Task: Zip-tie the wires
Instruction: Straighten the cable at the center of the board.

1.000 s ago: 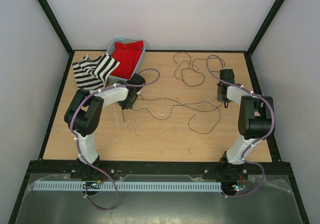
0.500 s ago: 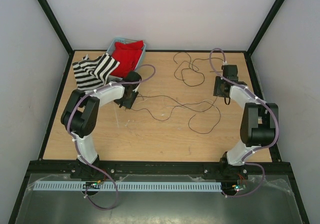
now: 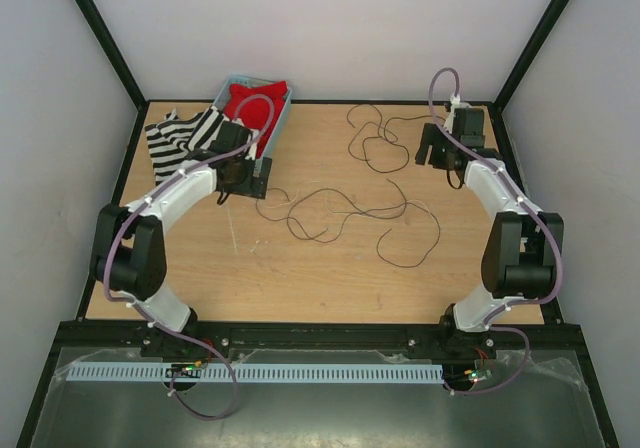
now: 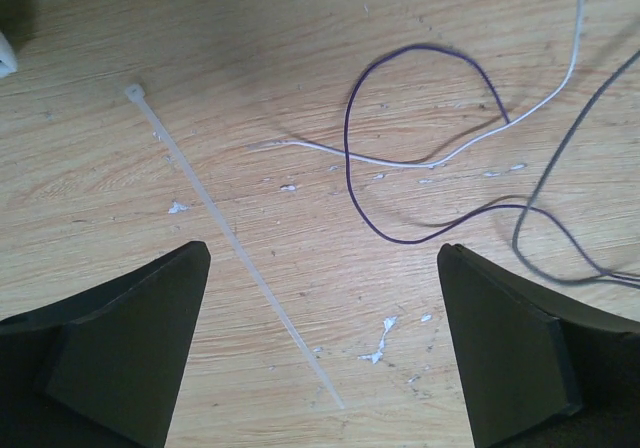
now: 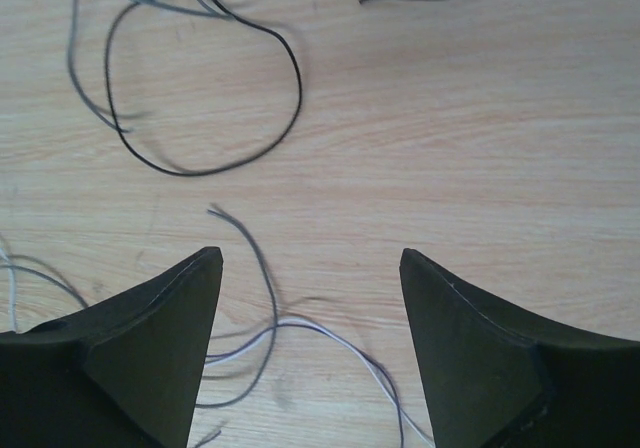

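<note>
Step, as I read it: pre-grasp, nothing bundled yet. The thin dark and pale flexible wires lie loose in loops from tabletop centre out to 1 o'clock. The straight white plastic zip tie lies flat at 9 o'clock of them, not touching any strand.

Left tool: wide open, empty, pointing down. In its wrist view the tie runs between the fingers, head at 10 o'clock, tail at 6. The left arm is stretched toward 1 o'clock, elbow low.

Right tool: wide open, empty, above loose strands at 1 o'clock. The right arm is reaching far back.

Next, probably: gather the strands, then pinch the tie. It's flat on the wood, so fingertips need to go right down to the surface.
</note>
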Action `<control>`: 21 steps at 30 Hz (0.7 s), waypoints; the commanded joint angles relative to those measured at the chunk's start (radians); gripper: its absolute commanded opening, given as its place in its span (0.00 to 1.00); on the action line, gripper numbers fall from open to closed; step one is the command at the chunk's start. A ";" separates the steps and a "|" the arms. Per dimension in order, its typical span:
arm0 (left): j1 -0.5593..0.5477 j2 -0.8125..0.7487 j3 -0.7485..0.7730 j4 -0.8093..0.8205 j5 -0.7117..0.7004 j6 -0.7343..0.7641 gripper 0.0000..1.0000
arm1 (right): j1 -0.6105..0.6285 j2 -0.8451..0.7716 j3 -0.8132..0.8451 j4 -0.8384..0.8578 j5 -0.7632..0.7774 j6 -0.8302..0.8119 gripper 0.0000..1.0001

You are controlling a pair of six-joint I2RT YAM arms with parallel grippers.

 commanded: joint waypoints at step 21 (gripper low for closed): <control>-0.212 -0.162 -0.259 0.541 0.598 0.019 0.74 | 0.058 -0.070 -0.099 0.113 -0.104 0.036 0.83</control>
